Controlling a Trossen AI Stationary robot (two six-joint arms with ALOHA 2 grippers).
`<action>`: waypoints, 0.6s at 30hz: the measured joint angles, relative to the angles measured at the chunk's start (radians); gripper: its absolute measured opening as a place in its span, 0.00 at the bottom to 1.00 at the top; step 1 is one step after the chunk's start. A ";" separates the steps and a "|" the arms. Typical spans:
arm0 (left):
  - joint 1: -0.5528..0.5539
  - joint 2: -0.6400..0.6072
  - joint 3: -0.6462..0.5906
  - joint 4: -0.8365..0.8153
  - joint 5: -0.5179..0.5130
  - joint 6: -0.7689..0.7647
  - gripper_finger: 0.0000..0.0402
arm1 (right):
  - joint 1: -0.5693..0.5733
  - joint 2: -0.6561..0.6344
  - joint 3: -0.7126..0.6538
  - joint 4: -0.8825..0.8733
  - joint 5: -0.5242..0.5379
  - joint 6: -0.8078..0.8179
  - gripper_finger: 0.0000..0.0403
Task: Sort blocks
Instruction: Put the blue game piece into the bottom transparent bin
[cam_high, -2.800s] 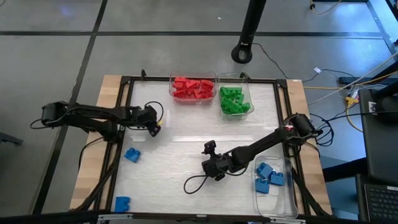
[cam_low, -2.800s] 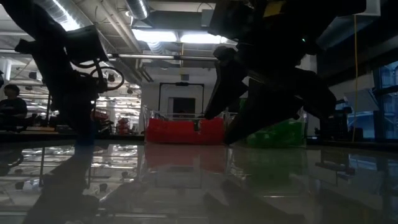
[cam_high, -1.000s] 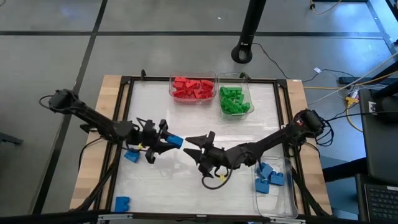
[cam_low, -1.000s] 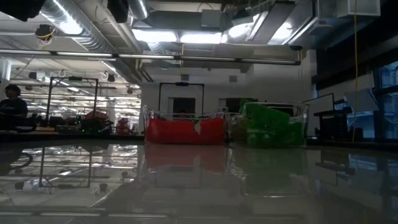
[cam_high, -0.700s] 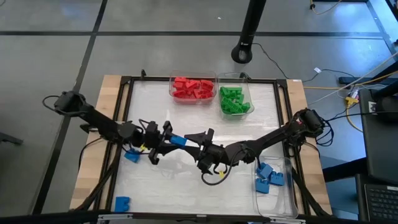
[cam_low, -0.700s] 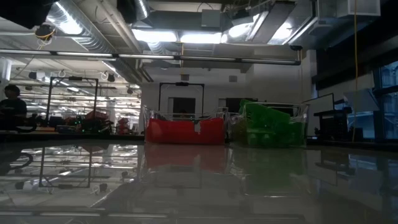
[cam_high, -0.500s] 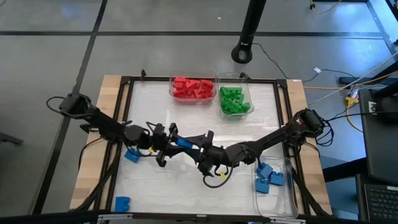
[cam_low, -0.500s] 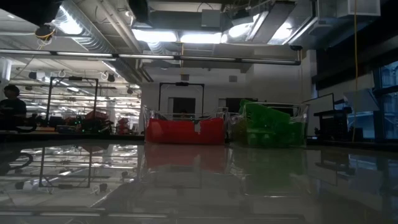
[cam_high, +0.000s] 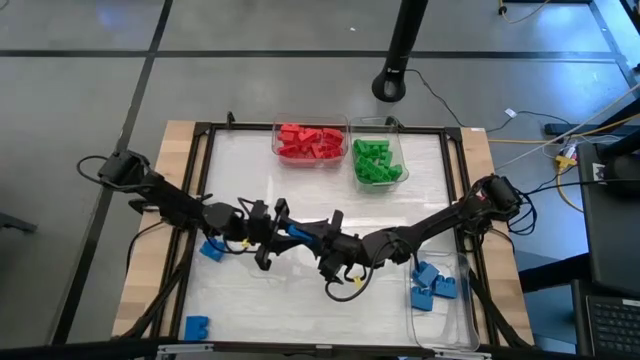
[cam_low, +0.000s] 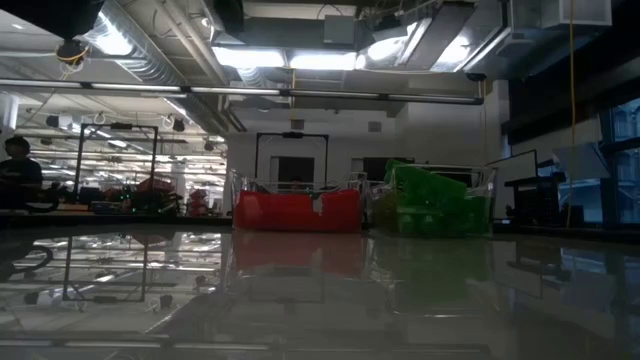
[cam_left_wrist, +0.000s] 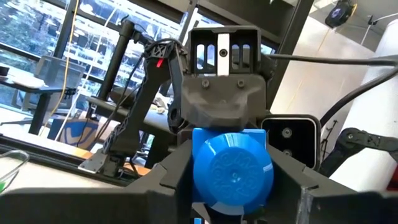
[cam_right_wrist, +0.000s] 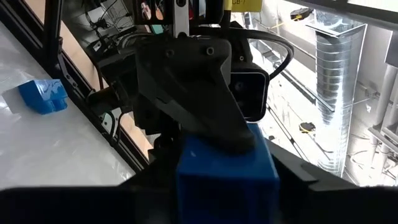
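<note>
Above the middle of the table my two grippers meet tip to tip, with one blue block (cam_high: 298, 233) between them. My left gripper (cam_high: 287, 231) comes from the table's left and is shut on it. My right gripper (cam_high: 310, 237) comes from the right and is shut on the same block. The left wrist view shows the block (cam_left_wrist: 231, 168) with a round stud facing the camera. Two more blue blocks (cam_high: 211, 249) (cam_high: 196, 327) lie on the table at the left. The low view shows neither gripper. My left gripper pinches the blue block's two opposite sides (cam_left_wrist: 198, 177) between its fingers (cam_left_wrist: 168, 183), coming about level from the table's left. The block is lifted clear of the table. My right gripper has the same block's sides (cam_right_wrist: 186, 177) between its fingers (cam_right_wrist: 93, 205), level from the right. The left gripper's finger (cam_right_wrist: 193, 93) lies against the block's side.
A clear bin of red blocks (cam_high: 310, 142) and one of green blocks (cam_high: 378, 160) stand at the far edge. A clear bin with blue blocks (cam_high: 433, 285) stands near the right front. A black frame (cam_high: 200, 180) borders the table.
My left gripper has carried the blue block toward the table's right, up to my right gripper's tips, holding it clear of the table. My right gripper has risen and shut its fingers on the block.
</note>
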 joint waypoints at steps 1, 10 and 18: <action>0.000 0.000 0.000 0.003 0.000 0.000 0.32 | 0.000 0.000 0.000 0.002 -0.001 0.000 0.35; 0.016 -0.002 0.000 -0.005 0.004 0.037 0.40 | 0.005 0.000 0.000 -0.005 0.012 -0.001 0.34; 0.022 -0.010 0.000 -0.033 0.008 0.140 0.55 | 0.078 -0.022 -0.001 -0.022 0.169 -0.075 0.34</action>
